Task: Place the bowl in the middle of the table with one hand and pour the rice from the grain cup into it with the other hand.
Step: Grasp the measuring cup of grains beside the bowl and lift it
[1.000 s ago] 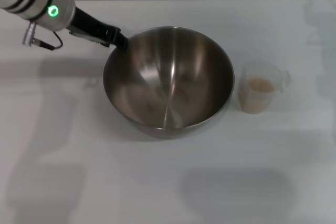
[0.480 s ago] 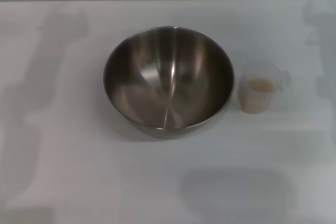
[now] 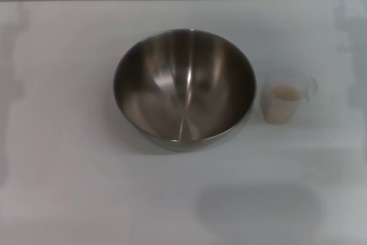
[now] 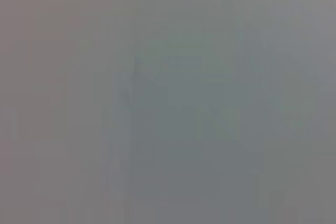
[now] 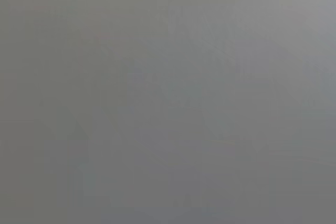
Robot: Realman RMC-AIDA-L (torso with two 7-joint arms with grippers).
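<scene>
Centre frame on the white tabletop [image 3: 69,199], upright and empty, the bowl [image 3: 184,87], set to catch the rice [image 3: 285,93] from the grain cup [image 3: 284,103] just right of it; neither claw visible, state unknown.

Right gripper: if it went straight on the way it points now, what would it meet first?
Cannot tell: neither gripper shows in any view, and its wrist view is featureless grey. The grain cup with rice stands upright, apart from the bowl.
</scene>
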